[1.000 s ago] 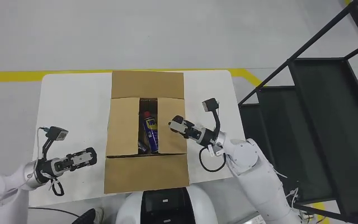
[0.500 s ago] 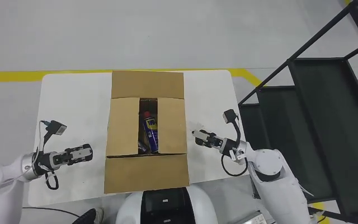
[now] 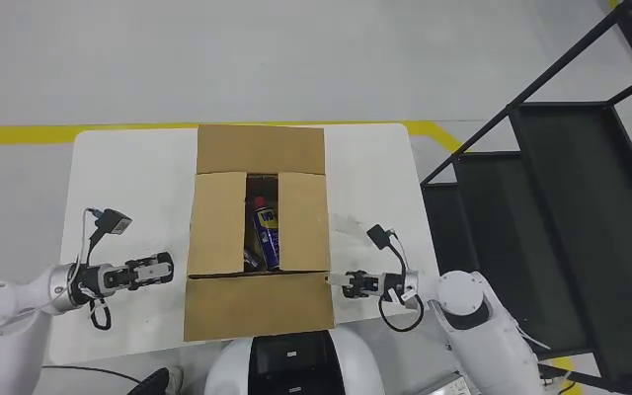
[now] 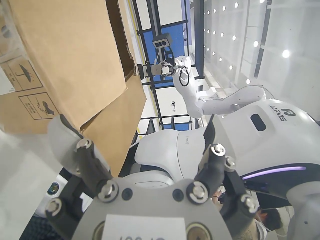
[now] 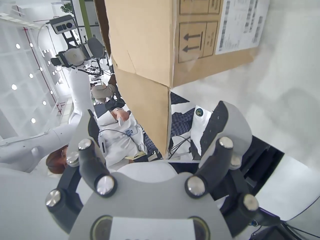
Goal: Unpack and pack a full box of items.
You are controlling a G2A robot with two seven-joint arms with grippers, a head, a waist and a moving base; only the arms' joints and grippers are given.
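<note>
Sitting mid-table (image 3: 128,178), the cardboard box (image 3: 260,148) runs from far edge to near edge w/ flaps open and a blue spray can (image 3: 267,235) inside; the left gripper (image 3: 163,267) is just beside its left wall, and the right gripper (image 3: 339,284) is at the near flap's right corner by the table's near edge. Left wrist cam: left gripper's jaws wide, holding nothing, near flap's corner close to one finger (image 4: 65,131). Right wrist cam: right gripper's jaws wide too, flap edge in the gap, not clamped.

Industrial robotics hall, smooth grey floor (image 3: 296,59), yellow painted line (image 3: 39,133), black metal staircase (image 3: 553,168), high white ceiling with round lights (image 4: 275,26)
</note>
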